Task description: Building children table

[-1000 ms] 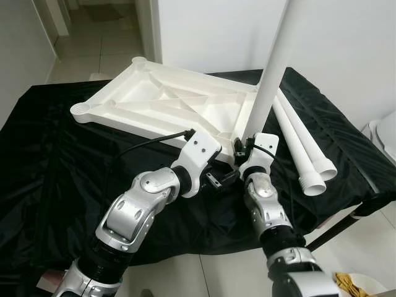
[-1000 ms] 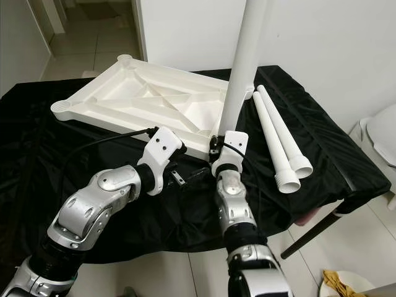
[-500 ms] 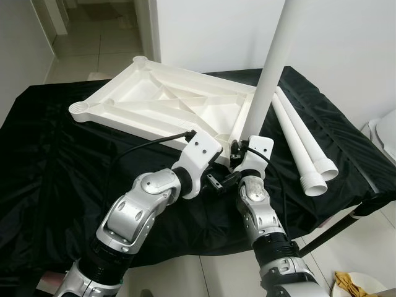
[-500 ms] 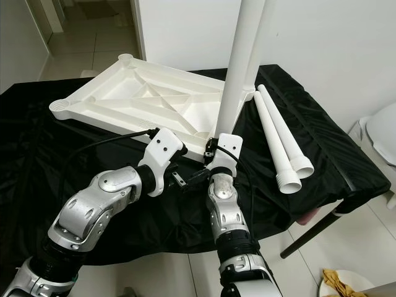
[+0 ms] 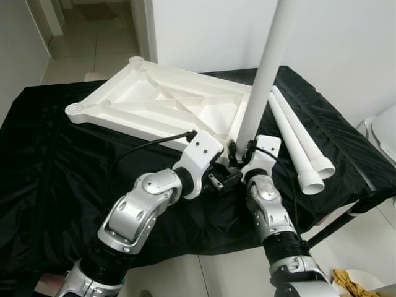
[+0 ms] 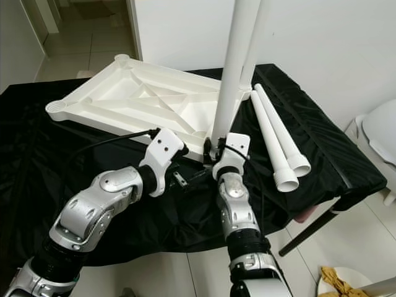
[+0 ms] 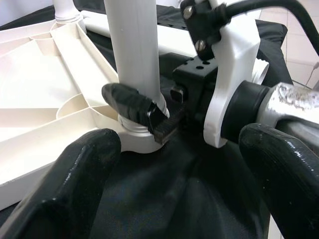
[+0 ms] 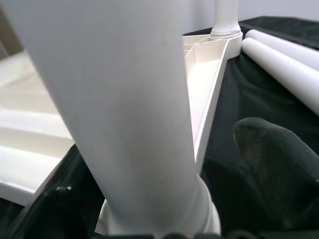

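Note:
A white tabletop (image 5: 154,105) lies upside down on the black cloth. One white leg (image 5: 266,68) stands upright in its near right corner socket. My right gripper (image 5: 240,151) is open around that leg's base; one black finger (image 7: 132,102) wraps round it. My left gripper (image 5: 224,179) is open just in front of the same corner, its fingers spread wide and holding nothing. A second leg (image 6: 257,37) stands in the far right corner socket. Two loose legs (image 5: 297,142) lie side by side on the cloth to the right.
The black-draped table (image 5: 49,161) ends close to my arms at the front and right, with a dark support bar (image 5: 334,226) below. A white object (image 5: 387,133) stands at the far right. A yellow rag (image 5: 352,281) lies in a round white basin on the tiled floor.
My right forearm swung slightly left, then back right, its gripper open around the leg, which now stands a little more upright. The left gripper has stayed by the corner.

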Robot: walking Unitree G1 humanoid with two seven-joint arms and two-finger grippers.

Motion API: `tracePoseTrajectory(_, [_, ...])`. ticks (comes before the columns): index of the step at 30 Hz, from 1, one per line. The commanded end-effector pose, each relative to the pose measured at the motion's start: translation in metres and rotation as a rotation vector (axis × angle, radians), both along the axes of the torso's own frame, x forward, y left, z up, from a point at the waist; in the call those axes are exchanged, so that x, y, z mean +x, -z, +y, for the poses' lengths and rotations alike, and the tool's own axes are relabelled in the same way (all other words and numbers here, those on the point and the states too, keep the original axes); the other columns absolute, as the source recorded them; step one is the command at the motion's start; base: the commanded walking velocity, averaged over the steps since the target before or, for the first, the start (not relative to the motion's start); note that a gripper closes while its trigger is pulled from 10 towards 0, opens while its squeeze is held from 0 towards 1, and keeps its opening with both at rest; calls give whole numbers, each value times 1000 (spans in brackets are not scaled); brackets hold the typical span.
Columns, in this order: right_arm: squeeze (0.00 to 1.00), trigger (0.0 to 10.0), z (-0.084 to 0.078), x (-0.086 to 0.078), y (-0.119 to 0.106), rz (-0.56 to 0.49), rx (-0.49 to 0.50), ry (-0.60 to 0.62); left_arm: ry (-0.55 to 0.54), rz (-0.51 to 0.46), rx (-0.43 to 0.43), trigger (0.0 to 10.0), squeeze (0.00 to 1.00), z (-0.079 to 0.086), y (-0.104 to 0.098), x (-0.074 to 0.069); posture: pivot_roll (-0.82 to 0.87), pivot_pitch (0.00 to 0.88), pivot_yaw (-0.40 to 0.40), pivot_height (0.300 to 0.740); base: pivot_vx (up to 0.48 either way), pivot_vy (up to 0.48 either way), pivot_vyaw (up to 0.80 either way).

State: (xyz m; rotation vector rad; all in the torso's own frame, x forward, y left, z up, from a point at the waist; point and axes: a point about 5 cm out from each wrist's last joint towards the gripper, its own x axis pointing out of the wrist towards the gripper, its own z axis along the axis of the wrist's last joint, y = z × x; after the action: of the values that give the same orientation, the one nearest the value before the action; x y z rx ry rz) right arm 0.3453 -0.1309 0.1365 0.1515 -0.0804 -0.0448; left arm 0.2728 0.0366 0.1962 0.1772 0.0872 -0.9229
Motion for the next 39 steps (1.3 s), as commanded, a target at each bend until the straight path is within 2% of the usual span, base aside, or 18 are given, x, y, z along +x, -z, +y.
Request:
tracePoseTrajectory(1, [0, 10000, -13, 5, -4, 21, 131, 59, -8, 3, -1, 10000, 0, 1, 0, 0, -68, 23, 1, 740, 0, 0, 0])
tracePoseTrajectory(3, [0, 10000, -16, 6, -2, 44, 177, 84, -9, 3, -2, 10000, 0, 1, 0, 0, -68, 23, 1, 740, 0, 0, 0])
tracePoseTrajectory(6, [0, 10000, -17, 6, -3, 24, 176, 89, -11, 3, -3, 10000, 0, 1, 0, 0, -68, 22, 0, 740, 0, 0, 0])
tracePoseTrajectory(8, [0, 10000, -13, 5, -4, 10, 116, 56, -11, 3, -4, 10000, 0, 1, 0, 0, -68, 23, 1, 740, 0, 0, 0])
tracePoseTrajectory(10, [0, 10000, -13, 5, -4, 10, 116, 56, -11, 3, -4, 10000, 0, 1, 0, 0, -68, 23, 1, 740, 0, 0, 0])
tracePoseTrajectory(12, [0, 10000, -1, 3, -7, -34, -47, -35, -12, 3, -4, 10000, 0, 1, -1, 0, -68, 24, 2, 740, 0, 0, 0])
tracePoseTrajectory(13, [0, 10000, -1, 3, -7, -34, -47, -35, -12, 3, -4, 10000, 0, 1, -1, 0, -68, 24, 2, 740, 0, 0, 0])
tracePoseTrajectory(17, [0, 10000, 12, 2, -8, -62, -218, -209, -13, 2, -2, 10000, 0, 2, -1, 0, -67, 24, 4, 740, 0, 0, 0])
tracePoseTrajectory(23, [0, 10000, 10, 5, -8, -57, -309, -224, -14, 2, -1, 10000, 0, 2, -1, 0, -66, 25, 4, 740, 0, 0, 0])
tracePoseTrajectory(24, [0, 10000, 9, 5, -11, -86, -433, -239, -14, 2, -1, 10000, 0, 2, -1, 0, -67, 27, 5, 740, 0, 0, 0])
tracePoseTrajectory(25, [0, 10000, 7, 6, -12, -80, -383, -226, -14, 2, 0, 10000, 0, 2, -1, 0, -65, 26, 4, 740, 0, 0, 0])
tracePoseTrajectory(26, [0, 10000, 7, 6, -12, -80, -383, -226, -14, 2, 0, 10000, 0, 2, -1, 0, -65, 26, 4, 740, 0, 0, 0])
tracePoseTrajectory(27, [0, 10000, 2, 8, -15, -82, -311, -201, -14, 3, -1, 10000, 0, 2, -1, 0, -64, 29, 4, 740, 0, 0, 0])
tracePoseTrajectory(28, [0, 10000, 2, 8, -15, -82, -311, -201, -14, 3, -1, 10000, 0, 2, -1, 0, -64, 29, 4, 740, 0, 0, 0])
tracePoseTrajectory(29, [0, 10000, 0, 7, -17, -94, -247, -205, -15, 5, -1, 10000, 0, 2, -1, 0, -64, 29, 4, 740, 0, 0, 0])
tracePoseTrajectory(34, [0, 10000, -2, 6, -18, -114, -223, -256, -16, 6, 0, 10000, 0, 3, -1, 0, -62, 29, 5, 740, 0, 0, 0])
tracePoseTrajectory(36, [0, 10000, -8, 6, -17, -113, -222, -330, -15, 5, 0, 10000, 0, 3, -1, 0, -65, 30, 10, 740, 0, 0, 0])
tracePoseTrajectory(39, [0, 10000, -13, 6, -17, -117, -237, -370, -13, 5, 1, 10000, 0, 3, -1, 0, -66, 29, 12, 740, 0, 0, 0])
